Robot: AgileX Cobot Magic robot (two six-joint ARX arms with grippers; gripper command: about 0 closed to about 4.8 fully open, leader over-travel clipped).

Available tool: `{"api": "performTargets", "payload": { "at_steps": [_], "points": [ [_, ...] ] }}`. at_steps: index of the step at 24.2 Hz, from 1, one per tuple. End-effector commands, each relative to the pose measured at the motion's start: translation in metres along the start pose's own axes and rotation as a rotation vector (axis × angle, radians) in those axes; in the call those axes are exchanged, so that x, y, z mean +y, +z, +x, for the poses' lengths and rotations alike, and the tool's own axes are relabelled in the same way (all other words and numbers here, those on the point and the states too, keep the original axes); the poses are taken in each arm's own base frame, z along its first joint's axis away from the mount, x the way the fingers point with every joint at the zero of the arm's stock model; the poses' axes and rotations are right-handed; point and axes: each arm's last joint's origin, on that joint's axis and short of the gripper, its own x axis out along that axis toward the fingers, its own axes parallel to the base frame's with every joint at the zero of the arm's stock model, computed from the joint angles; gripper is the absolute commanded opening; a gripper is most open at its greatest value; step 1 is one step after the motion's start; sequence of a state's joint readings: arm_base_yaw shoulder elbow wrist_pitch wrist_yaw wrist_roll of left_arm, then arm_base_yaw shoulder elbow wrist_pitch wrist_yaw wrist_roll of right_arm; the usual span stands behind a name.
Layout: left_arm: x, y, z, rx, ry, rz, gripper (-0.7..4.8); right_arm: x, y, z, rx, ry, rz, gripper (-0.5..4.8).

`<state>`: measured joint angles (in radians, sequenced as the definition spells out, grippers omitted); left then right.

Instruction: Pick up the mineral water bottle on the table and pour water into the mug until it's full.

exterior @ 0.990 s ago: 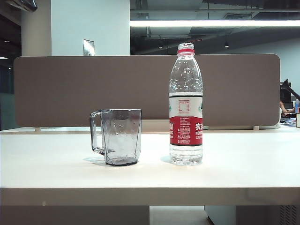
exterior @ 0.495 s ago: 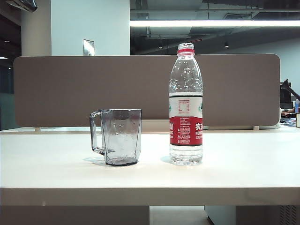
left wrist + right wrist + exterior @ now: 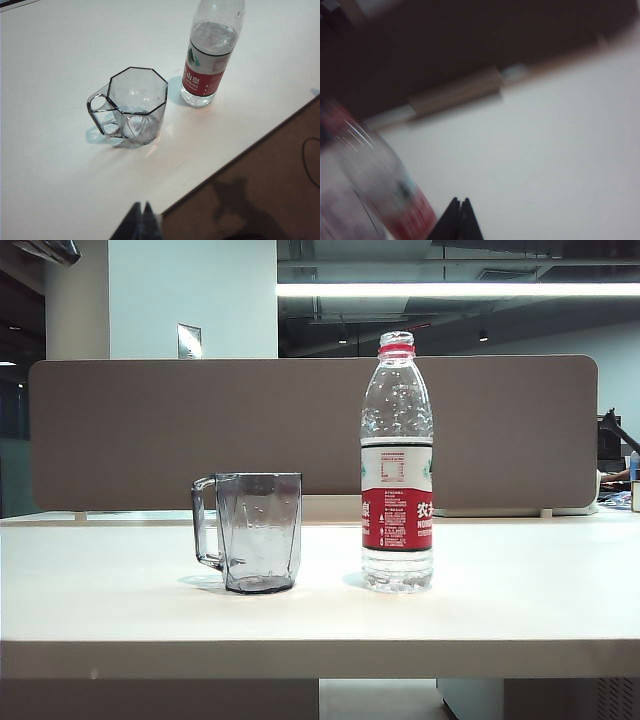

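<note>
- So here's your setup: the mineral water bottle (image 3: 397, 465) stands upright on the table (image 3: 520, 605), cap off as far as I can tell, with just the red neck ring at the top.
- The water (image 3: 397, 570) shows at the bottom below the red-and-white label. The clear part above the label is beaded with droplets, so I can't tell the level in there.
- The mug (image 3: 258, 531) sits just beside the bottle, on its left in the exterior view, with a small gap between them and not touching. Its handle points away from the bottle. It looks empty.
- Both stand fairly near the table's front edge, with a brown partition panel (image 3: 150, 430) running along the far side behind them.
- Your left gripper (image 3: 141, 220) hangs above the table edge, looking down at the mug (image 3: 136, 105) and the bottle (image 3: 207, 62). Its two dark fingertips are pressed together, so it's closed on nothing, well clear of both.
- Your right gripper (image 3: 460, 217) is closed and empty too, fingertips meeting in a point. That view is heavily blurred, but you can make out the bottle (image 3: 375, 195) close by off to one side, with its red label, and bare tabletop (image 3: 560, 150) ahead.
- Neither arm shows up in the exterior view.
</note>
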<state>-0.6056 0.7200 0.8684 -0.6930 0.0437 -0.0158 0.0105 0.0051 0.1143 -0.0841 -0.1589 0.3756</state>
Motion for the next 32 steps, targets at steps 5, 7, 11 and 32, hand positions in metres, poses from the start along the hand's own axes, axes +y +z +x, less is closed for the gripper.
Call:
{"api": "performTargets", "payload": {
  "at_steps": [5, 7, 11, 32],
  "points": [
    [0.000, 0.002, -0.001, -0.016, -0.002, 0.005, -0.05, 0.065, 0.162, -0.073, -0.549, -0.320, -0.569, -0.05],
    [0.000, 0.002, -0.001, -0.016, -0.002, 0.005, -0.05, 0.076, 0.191, -0.080, -0.583, -0.421, -0.659, -0.02],
    [0.000, 0.002, -0.001, -0.016, -0.002, 0.005, -0.05, 0.097, 0.244, -0.080, -0.642, -0.442, -0.779, 0.98],
    [0.000, 0.002, -0.001, -0.016, -0.002, 0.005, -0.05, 0.015, 0.190, 0.225, -0.087, -0.163, -0.296, -0.01]
  ]
}}
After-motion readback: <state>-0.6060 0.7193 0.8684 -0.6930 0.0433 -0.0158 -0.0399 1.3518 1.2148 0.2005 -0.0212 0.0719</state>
